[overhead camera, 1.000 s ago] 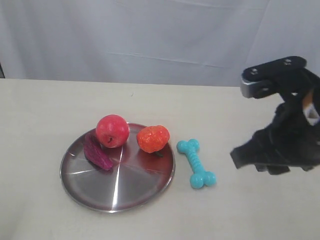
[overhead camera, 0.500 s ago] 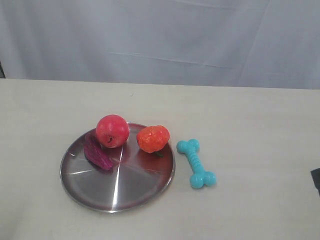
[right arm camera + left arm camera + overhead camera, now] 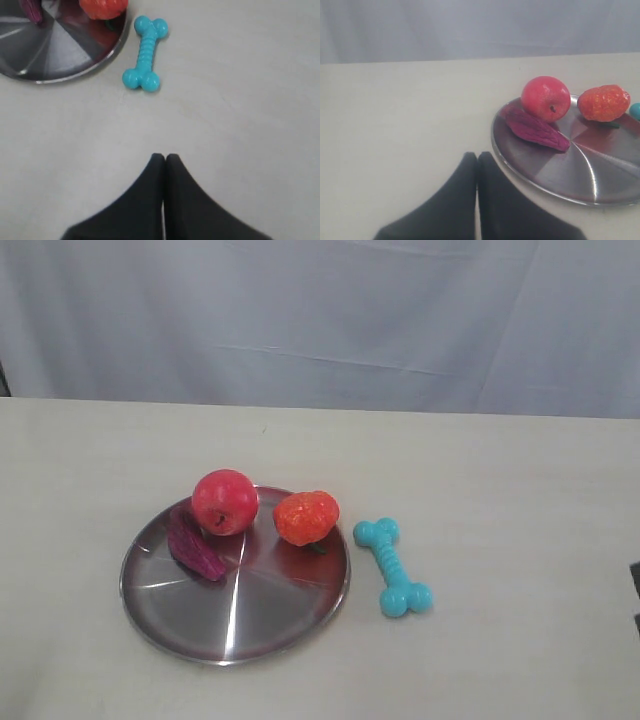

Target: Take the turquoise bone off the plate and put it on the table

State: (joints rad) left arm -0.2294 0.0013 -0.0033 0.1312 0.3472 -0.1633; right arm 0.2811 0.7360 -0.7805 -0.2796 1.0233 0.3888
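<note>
The turquoise bone point(image 3: 392, 567) lies flat on the cream table point(image 3: 500, 490), just right of the silver plate point(image 3: 250, 625) and apart from its rim. It also shows in the right wrist view as the bone point(image 3: 144, 53), with the plate point(image 3: 55, 50) beside it. My right gripper point(image 3: 164, 158) is shut and empty, hovering over bare table well short of the bone. My left gripper point(image 3: 477, 156) is shut and empty beside the plate's rim point(image 3: 520, 167). Only a dark sliver at the exterior view's right edge shows of the right arm.
On the plate sit a red apple point(image 3: 225, 502), an orange-red fruit point(image 3: 306, 517) and a purple piece point(image 3: 195, 545). A white cloth backdrop point(image 3: 320, 320) hangs behind the table.
The right arm has pulled back out of the exterior view to the right. The bone, plate and fruit have not moved.
</note>
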